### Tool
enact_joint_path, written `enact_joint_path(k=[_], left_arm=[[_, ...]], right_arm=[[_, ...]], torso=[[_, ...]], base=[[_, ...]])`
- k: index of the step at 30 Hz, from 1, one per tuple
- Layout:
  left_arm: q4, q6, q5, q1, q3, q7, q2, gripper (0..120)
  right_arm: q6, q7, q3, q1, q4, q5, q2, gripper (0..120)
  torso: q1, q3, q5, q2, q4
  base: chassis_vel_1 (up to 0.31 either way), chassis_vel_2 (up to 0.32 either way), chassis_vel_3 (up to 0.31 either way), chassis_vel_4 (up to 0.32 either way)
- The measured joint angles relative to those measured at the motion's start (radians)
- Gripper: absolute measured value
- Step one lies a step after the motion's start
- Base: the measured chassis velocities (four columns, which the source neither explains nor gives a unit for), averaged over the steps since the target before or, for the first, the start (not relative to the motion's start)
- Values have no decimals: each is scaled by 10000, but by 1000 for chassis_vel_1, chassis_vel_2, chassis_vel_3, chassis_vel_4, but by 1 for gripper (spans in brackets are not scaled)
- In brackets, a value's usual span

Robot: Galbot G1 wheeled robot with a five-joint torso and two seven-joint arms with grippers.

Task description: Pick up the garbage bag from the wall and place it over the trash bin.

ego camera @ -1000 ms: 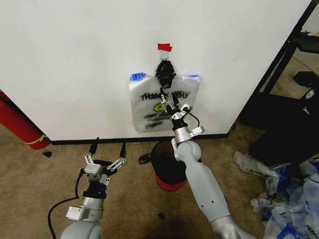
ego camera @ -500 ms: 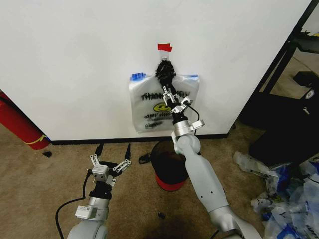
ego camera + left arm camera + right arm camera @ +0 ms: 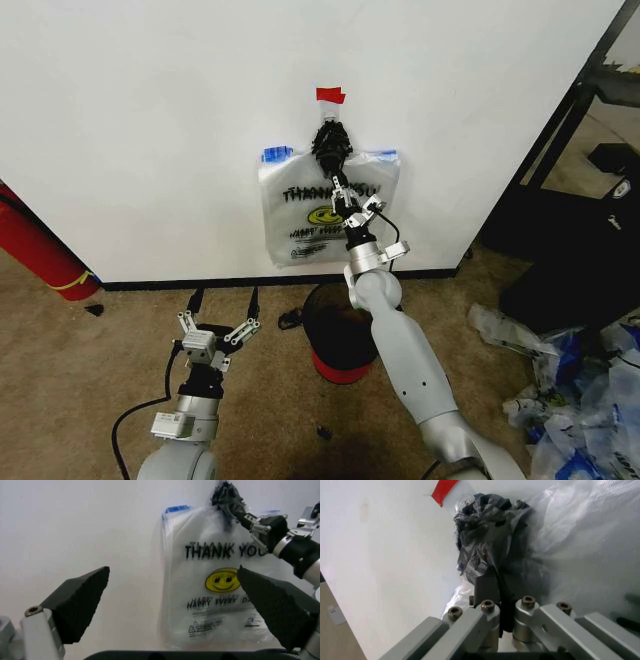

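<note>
The garbage bag [image 3: 320,212] hangs flat on the white wall, whitish with black "THANK YOU" print and a yellow smiley [image 3: 222,579]. A black knotted clump [image 3: 331,145] sits at its top middle under a strip of red tape [image 3: 330,95]. My right gripper [image 3: 338,187] reaches up the bag's face and is shut on the lower end of the clump [image 3: 487,532], fingers [image 3: 487,588] pressed together. The trash bin [image 3: 322,322], black with a red base, stands on the carpet under the bag, partly behind my right arm. My left gripper [image 3: 224,300] hovers low, left of the bin, open and holding nothing.
A long red cylinder [image 3: 35,250] leans at the far left by the wall. A black rack [image 3: 585,130] stands at the right, and crumpled plastic bags [image 3: 575,400] litter the carpet in front of it. A small dark object [image 3: 290,320] lies beside the bin.
My right gripper climbed the bag toward the black clump and its fingers closed from spread to shut. The left gripper shifted slightly right and forward, still open.
</note>
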Motion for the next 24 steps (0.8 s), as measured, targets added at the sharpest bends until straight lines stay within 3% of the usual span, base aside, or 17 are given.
enact_joint_path(k=[11, 24], left_arm=[[-195, 43, -536, 78, 5, -153, 319, 100], [-320, 43, -776, 25, 47, -178, 591, 100]], right_arm=[[-147, -451, 12, -1110, 796, -144, 0, 0], [-173, -924, 263, -3358, 2007, -621, 0, 0]], torso=[[0, 0, 0, 0, 1], [-2, -1, 0, 0, -1]], base=[[0, 0, 0, 0], [0, 0, 0, 0]])
